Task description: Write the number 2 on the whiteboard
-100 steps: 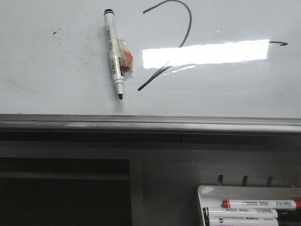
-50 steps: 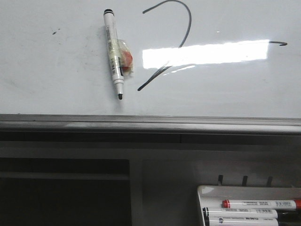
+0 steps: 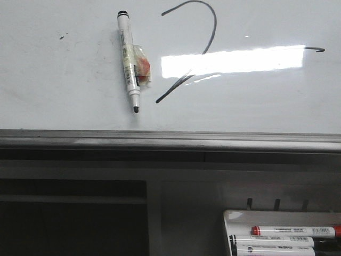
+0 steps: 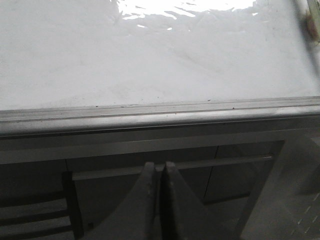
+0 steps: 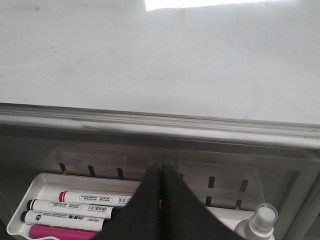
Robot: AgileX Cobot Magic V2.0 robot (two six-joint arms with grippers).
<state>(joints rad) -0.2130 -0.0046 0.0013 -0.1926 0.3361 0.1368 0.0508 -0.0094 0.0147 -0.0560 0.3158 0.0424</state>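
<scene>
Showing nothing shifting over the last second in the front view (not a stroke, not a pen). Displaying the number 2 [image 3: 215, 26] in the upper middle of the frame, on the whiteboard [image 3: 64, 80]: hooking over at the top edge, running diagonally down to the left, then stretching a base line out to the right, partly washing out under a bright band of glare [image 3: 234, 61]. Resting just left of the figure, apart from its line: a white marker [image 3: 129, 64] with its black tip pointing toward the lower edge and a crumpled clear wrap with something orange [image 3: 143, 66] touching its barrel. Sitting untouched in the lower right corner, below the grey edge strip [image 3: 160, 140]: the marker tray [image 3: 229, 216], holding several more pens.

Hanging back below the board edge in the wrist views: the left gripper [image 4: 159, 200] and the right gripper [image 5: 161, 200], each pressing its fingers together on nothing. Standing beside the tray in the right wrist view: a small spray bottle [image 5: 260, 220].

Suggesting, by that stillness and the complete figure, writing already finished and nothing remaining but holding clear (a judgement, not a sighting).
</scene>
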